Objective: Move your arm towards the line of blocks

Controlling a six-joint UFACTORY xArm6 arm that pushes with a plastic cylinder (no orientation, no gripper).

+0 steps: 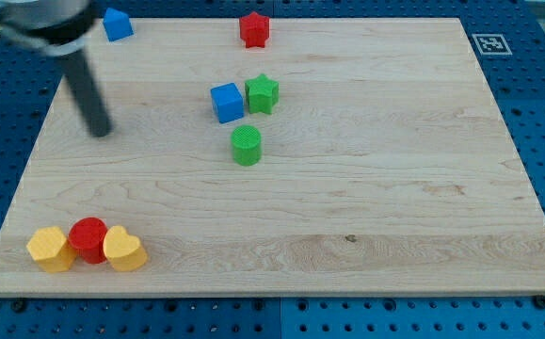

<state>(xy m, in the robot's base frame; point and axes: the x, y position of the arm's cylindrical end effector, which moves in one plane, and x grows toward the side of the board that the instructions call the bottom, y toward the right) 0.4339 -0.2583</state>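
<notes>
A line of three blocks lies at the view's bottom left: a yellow hexagon block (50, 249), a red round block (89, 238) and a yellow heart-shaped block (124, 250), touching side by side. My tip (101, 132) moves low over the board at the view's upper left, well above that line and apart from every block. A blue cube (226, 102), a green star-shaped block (262, 94) and a green cylinder (247, 146) cluster near the middle.
A blue block (117, 24) sits at the top left edge of the wooden board (394, 188). A red block (254, 29) sits at the top middle. A marker tag (489, 43) lies off the board's top right corner.
</notes>
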